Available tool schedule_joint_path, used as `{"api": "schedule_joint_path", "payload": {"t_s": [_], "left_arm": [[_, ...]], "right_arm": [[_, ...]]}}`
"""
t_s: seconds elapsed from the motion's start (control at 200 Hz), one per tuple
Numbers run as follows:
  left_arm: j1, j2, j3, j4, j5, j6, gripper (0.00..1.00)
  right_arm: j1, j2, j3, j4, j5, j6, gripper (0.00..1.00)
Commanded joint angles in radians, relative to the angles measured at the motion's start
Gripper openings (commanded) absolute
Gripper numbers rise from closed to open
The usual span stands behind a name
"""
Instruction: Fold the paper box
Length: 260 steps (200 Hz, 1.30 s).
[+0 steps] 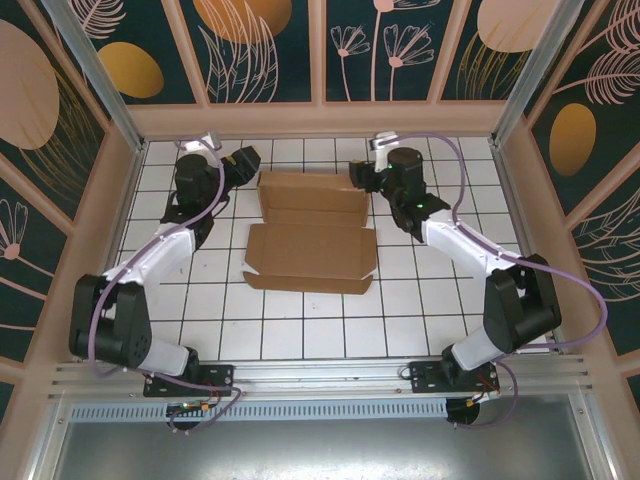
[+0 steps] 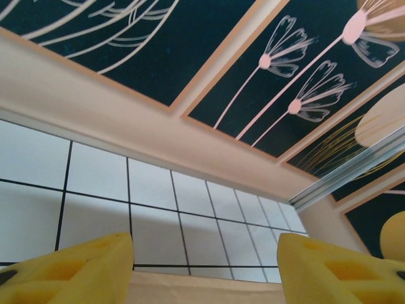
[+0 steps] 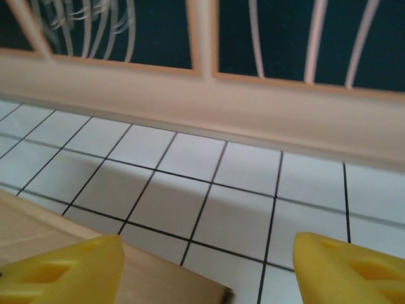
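The brown cardboard paper box (image 1: 312, 232) lies in the middle of the tiled floor, its rear part raised into a low tray and its front panel flat toward me. My left gripper (image 1: 243, 160) hovers at the box's back left corner, open; its wrist view has yellow fingers (image 2: 69, 269) wide apart over a strip of the paper box (image 2: 202, 290). My right gripper (image 1: 358, 176) sits at the back right corner, open. Its yellow fingers (image 3: 63, 272) frame a corner of the paper box (image 3: 38, 244) at lower left.
A beige wall base (image 1: 320, 120) with dark floral panels closes the back. Side walls (image 1: 105, 215) stand near both arms. White tiles (image 1: 300, 330) stretch between the box and the arm bases.
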Motion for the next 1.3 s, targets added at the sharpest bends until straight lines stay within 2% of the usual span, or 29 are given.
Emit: {"api": "schedule_joint_path", "payload": {"t_s": [0.0, 0.145, 0.235, 0.365, 0.46, 0.52, 0.585, 0.771, 0.926, 1.046, 1.091, 1.126, 1.221, 1.296], "left_arm": [[0.003, -0.077, -0.014, -0.122, -0.029, -0.033, 0.61], [0.004, -0.168, -0.063, -0.169, -0.011, -0.031, 0.6], [0.003, -0.216, -0.08, -0.194, 0.006, -0.023, 0.6], [0.003, -0.262, -0.099, -0.181, 0.066, -0.004, 0.59], [0.003, -0.272, -0.119, -0.145, 0.093, -0.012, 0.58], [0.003, -0.267, -0.123, -0.129, 0.103, -0.021, 0.58], [0.003, -0.258, -0.117, -0.127, 0.109, -0.023, 0.57], [0.004, -0.247, -0.104, -0.113, 0.118, -0.048, 0.57], [0.004, -0.251, -0.074, -0.126, 0.113, -0.054, 0.57], [0.003, -0.268, -0.052, -0.143, 0.101, -0.051, 0.57], [0.003, -0.28, -0.046, -0.153, 0.087, -0.052, 0.57], [0.004, -0.293, -0.043, -0.16, 0.072, -0.052, 0.57], [0.003, -0.325, -0.03, -0.184, 0.035, -0.05, 0.57], [0.004, -0.342, -0.015, -0.205, 0.015, -0.043, 0.58]], "right_arm": [[0.099, 0.067, 0.077, -0.076, 0.054, -0.29, 0.76], [0.195, 0.18, 0.175, -0.126, 0.115, -0.463, 0.86], [0.224, 0.244, 0.21, -0.128, 0.155, -0.524, 0.87], [0.24, 0.322, 0.251, -0.106, 0.211, -0.573, 0.87], [0.235, 0.393, 0.308, -0.091, 0.288, -0.567, 0.88], [0.225, 0.427, 0.347, -0.096, 0.291, -0.552, 0.85], [0.196, 0.457, 0.409, -0.17, 0.215, -0.491, 0.81], [0.06, 0.588, 0.627, -0.427, -0.058, -0.232, 0.59], [-0.064, 0.696, 0.749, -0.557, -0.223, -0.061, 0.54], [-0.138, 0.772, 0.813, -0.65, -0.284, 0.078, 0.52], [-0.166, 0.774, 0.797, -0.656, -0.289, 0.138, 0.54], [-0.182, 0.759, 0.757, -0.637, -0.283, 0.19, 0.59], [-0.199, 0.635, 0.528, -0.492, -0.289, 0.312, 0.69], [-0.198, 0.52, 0.339, -0.378, -0.298, 0.438, 0.72]]}}
